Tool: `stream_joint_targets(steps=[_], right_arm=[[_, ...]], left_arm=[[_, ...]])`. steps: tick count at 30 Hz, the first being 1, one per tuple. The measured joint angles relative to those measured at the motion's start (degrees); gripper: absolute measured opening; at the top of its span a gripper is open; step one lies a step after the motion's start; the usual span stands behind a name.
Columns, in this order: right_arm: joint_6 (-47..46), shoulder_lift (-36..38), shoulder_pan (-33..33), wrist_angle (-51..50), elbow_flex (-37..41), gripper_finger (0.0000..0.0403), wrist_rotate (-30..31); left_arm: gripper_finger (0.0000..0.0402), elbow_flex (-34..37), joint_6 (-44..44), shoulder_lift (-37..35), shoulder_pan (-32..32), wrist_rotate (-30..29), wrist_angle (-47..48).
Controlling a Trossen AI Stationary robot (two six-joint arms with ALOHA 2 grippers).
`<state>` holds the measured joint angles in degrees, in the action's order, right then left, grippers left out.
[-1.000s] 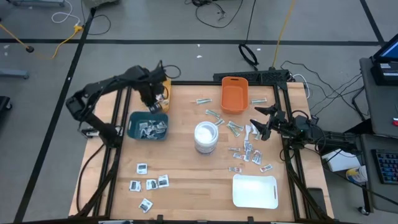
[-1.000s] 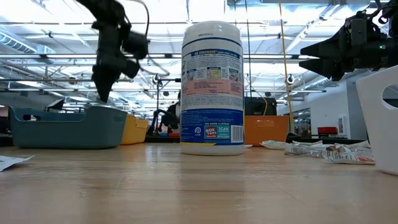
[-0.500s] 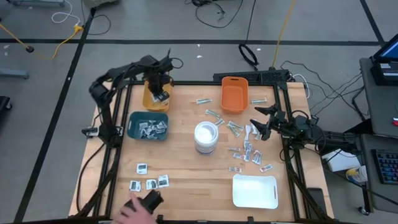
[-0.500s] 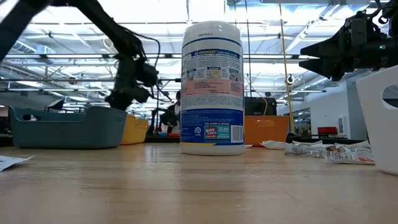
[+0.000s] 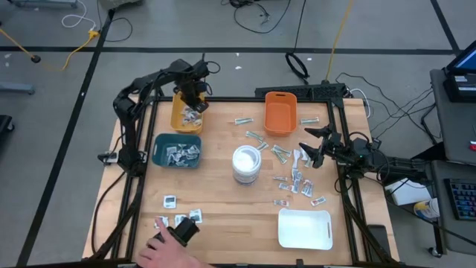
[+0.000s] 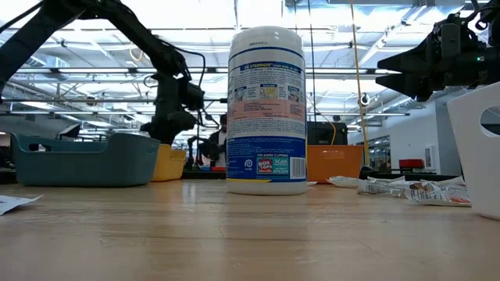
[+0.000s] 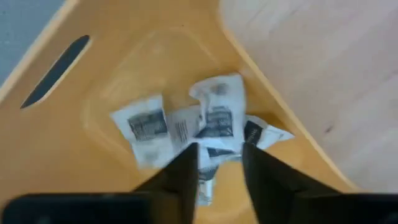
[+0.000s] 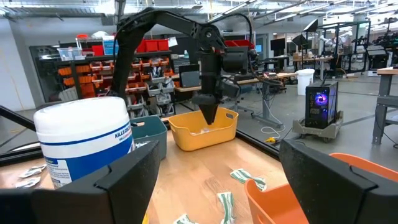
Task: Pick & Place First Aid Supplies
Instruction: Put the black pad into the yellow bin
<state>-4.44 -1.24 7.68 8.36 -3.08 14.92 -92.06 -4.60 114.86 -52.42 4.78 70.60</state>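
over the yellow bin [image 7: 74,74], my left gripper [image 7: 219,163] hangs with jaws slightly parted, empty, above silvery-grey packets [image 7: 205,121] heaped inside; right gripper [image 5: 311,147] waits open near the strips; packets look light, floppy, slick, best pinched by an edge.

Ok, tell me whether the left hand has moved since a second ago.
Yes. In the high view the left hand has gone from above the yellow bin's near edge further over the bin, toward the table's far edge.
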Motion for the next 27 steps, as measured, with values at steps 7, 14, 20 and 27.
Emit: stream_joint_targets(steps=[7, 14, 20, 27], right_arm=[[0.00, 0.01, -0.01, 0.00, 0.01, 0.0324, 0.00], [0.01, -0.02, -0.01, 0.00, 0.01, 0.0323, 0.00], [0.00, -0.02, -0.01, 0.00, -0.01, 0.0325, 0.01], [-0.01, -0.01, 0.00, 0.00, -0.02, 0.0323, 0.02]], left_arm=[[0.0248, -0.13, 9.30, -4.69, 2.87, -3.53, 1.31], [0.0297, -0.14, 23.63, -9.78, 8.35, -3.57, 4.73], [0.0305, 2.85, 33.00, -14.59, 13.79, -3.85, 4.58], [0.0295, 11.40, 45.58, -21.34, 22.59, -3.35, 2.31]])
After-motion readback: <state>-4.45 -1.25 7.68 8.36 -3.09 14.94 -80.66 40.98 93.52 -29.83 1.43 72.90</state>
